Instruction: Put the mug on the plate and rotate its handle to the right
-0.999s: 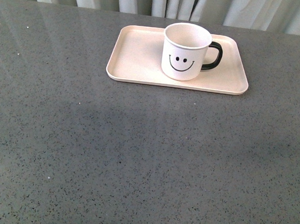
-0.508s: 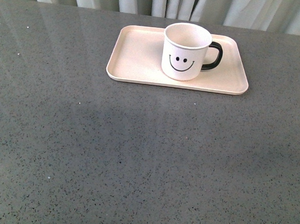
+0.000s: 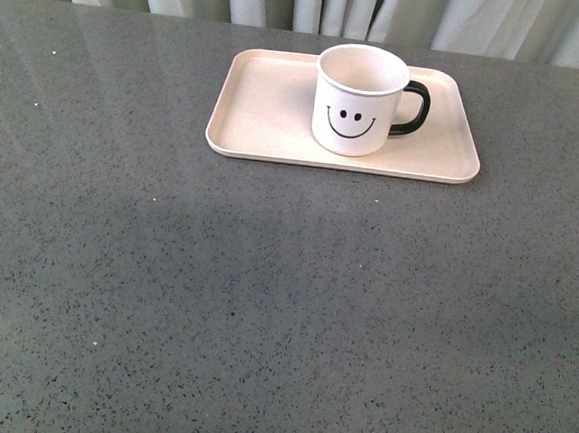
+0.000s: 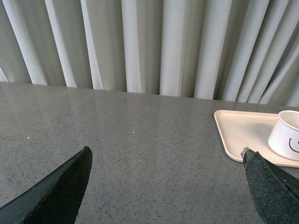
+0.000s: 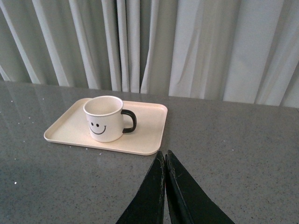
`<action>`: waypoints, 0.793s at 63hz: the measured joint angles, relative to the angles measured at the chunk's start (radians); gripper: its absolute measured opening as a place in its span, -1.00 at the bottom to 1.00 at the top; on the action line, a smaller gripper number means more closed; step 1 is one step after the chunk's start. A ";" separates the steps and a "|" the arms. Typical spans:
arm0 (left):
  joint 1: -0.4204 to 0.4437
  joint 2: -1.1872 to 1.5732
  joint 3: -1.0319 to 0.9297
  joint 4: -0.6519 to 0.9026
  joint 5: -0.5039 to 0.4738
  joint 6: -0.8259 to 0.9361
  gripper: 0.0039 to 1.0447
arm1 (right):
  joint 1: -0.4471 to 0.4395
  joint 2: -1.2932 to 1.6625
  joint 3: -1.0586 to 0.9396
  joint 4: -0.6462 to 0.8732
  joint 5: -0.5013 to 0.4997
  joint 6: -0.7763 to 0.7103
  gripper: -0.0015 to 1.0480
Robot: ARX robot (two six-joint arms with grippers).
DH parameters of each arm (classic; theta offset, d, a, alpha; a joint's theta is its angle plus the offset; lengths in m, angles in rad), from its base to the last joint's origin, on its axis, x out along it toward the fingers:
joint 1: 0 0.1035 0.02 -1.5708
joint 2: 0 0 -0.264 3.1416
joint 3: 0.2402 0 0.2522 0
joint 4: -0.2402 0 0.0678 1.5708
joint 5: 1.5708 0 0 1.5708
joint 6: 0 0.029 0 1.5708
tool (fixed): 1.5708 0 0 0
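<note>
Nothing has moved since the earlier frames. We see the mug [image 3: 360, 101] upright on the plate [image 3: 267, 114], right of its centre, handle [image 3: 413, 108] at 3 o'clock. Left gripper [image 4: 166, 186] spread wide, empty; right gripper [image 5: 165, 163] pressed closed, empty, both well apart from the mug. We judge the task done; next move needs only idle arms.

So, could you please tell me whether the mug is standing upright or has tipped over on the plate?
Upright. The mug stands on its base on the plate, its open rim facing up and its smiley face level, with the handle to the right.
</note>
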State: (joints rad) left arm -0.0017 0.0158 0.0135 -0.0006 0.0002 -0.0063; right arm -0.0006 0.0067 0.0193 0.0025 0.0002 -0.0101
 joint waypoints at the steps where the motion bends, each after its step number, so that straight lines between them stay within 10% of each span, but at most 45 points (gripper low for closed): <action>1: 0.000 0.000 0.000 0.000 0.000 0.000 0.83 | 0.000 0.000 0.000 0.000 0.000 0.000 -0.97; 33: 0.000 0.000 0.000 0.000 0.000 0.000 0.83 | 0.000 -0.001 0.000 0.000 0.000 0.000 0.84; 50: 0.000 0.000 0.000 0.000 0.000 0.000 0.83 | 0.000 -0.001 0.000 0.000 0.000 0.000 0.82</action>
State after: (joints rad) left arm -0.0017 0.0158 0.0135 -0.0006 0.0002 -0.0063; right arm -0.0006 0.0055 0.0193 0.0025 0.0002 -0.0101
